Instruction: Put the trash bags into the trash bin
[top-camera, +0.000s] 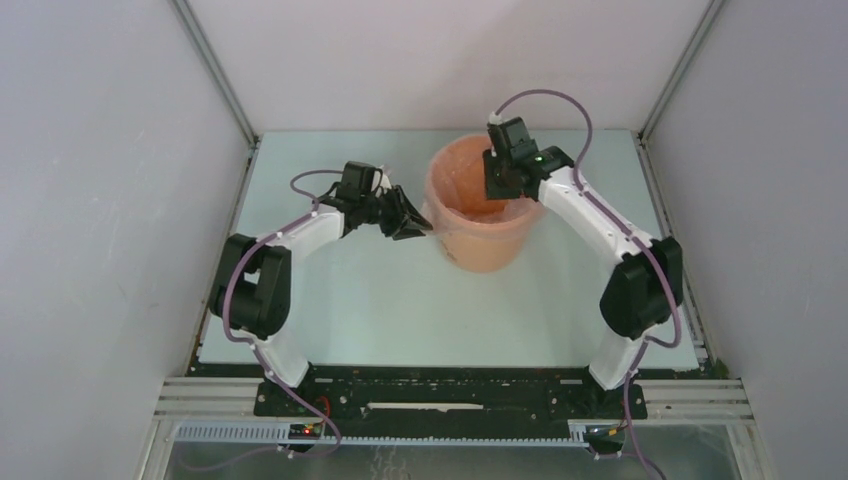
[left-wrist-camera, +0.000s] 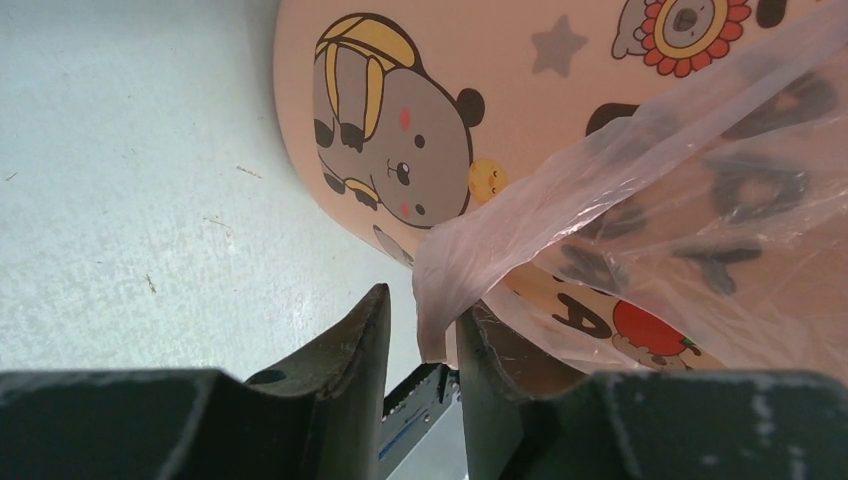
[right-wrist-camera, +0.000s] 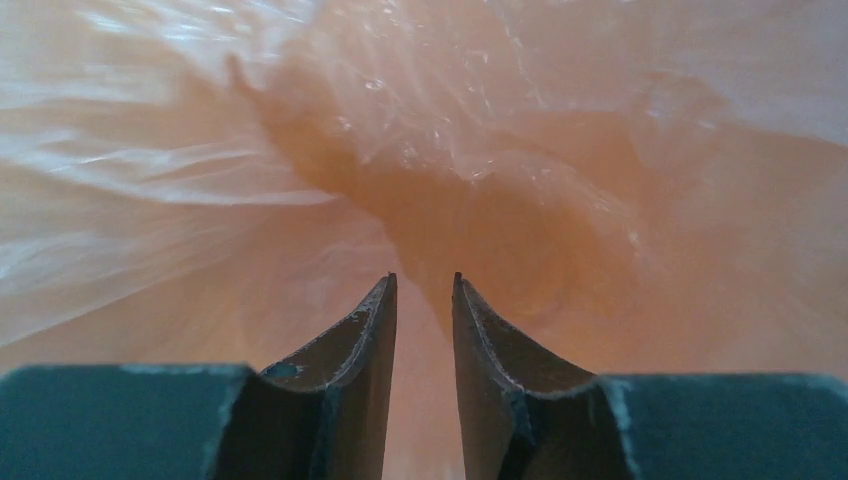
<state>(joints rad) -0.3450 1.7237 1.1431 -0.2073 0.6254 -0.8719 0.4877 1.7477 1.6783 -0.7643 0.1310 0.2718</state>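
Left gripper, fingers slightly parted, straddles a bag fold hanging down the bin's side. Right gripper, likewise parted and empty, sits inside the upright, bag-lined bin, top view's upper centre, mouth upward.

Reaches inward with the left gripper, jaws narrowly parted. Points the right gripper steeply down (jaws likewise barely apart).

Trash bin: orange-tan, printed. In left wrist view, grey bear with black ears and yellow pack at 12 o'clock; grey star at 1; red-and-yellow flower face at 2. Trash bag: translucent pale pink. Table: pale grey-green.
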